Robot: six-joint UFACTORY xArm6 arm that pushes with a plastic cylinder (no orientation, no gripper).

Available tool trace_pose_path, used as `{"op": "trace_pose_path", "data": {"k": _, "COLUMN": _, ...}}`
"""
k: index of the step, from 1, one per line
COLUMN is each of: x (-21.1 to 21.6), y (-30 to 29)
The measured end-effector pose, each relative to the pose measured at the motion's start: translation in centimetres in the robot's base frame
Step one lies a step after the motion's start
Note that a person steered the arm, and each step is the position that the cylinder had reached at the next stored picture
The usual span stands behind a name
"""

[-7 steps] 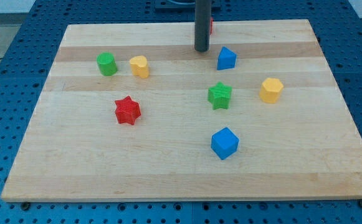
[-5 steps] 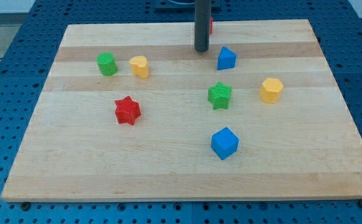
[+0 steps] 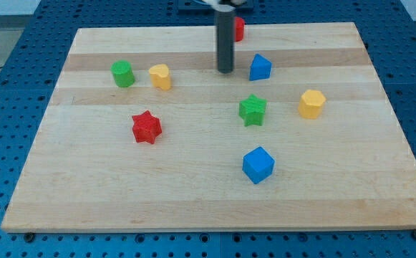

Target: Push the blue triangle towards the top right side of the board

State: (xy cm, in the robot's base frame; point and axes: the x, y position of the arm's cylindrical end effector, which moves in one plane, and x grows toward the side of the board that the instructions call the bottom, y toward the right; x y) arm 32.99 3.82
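Observation:
The blue triangle (image 3: 260,67) lies in the upper middle of the wooden board (image 3: 193,193). My tip (image 3: 225,71) is on the board just left of the blue triangle, with a small gap between them. The dark rod rises from the tip toward the view's top.
A red block (image 3: 239,29) sits at the top edge, partly behind the rod. A green star (image 3: 252,110) lies below the blue triangle. A yellow block (image 3: 311,103) is at the right, a blue cube (image 3: 258,165) lower down. A green block (image 3: 122,73), yellow block (image 3: 160,76) and red star (image 3: 147,127) are at the left.
My tip has moved toward the view's bottom and slightly left, ending level with the blue triangle. No block has moved.

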Motion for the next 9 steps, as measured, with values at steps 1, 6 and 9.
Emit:
{"op": "trace_pose_path", "data": {"k": 1, "x": 2.7, "y": 1.8}}
{"op": "trace_pose_path", "data": {"k": 6, "x": -6.4, "y": 13.7}}
{"op": "trace_pose_path", "data": {"k": 9, "x": -4.0, "y": 16.3}}
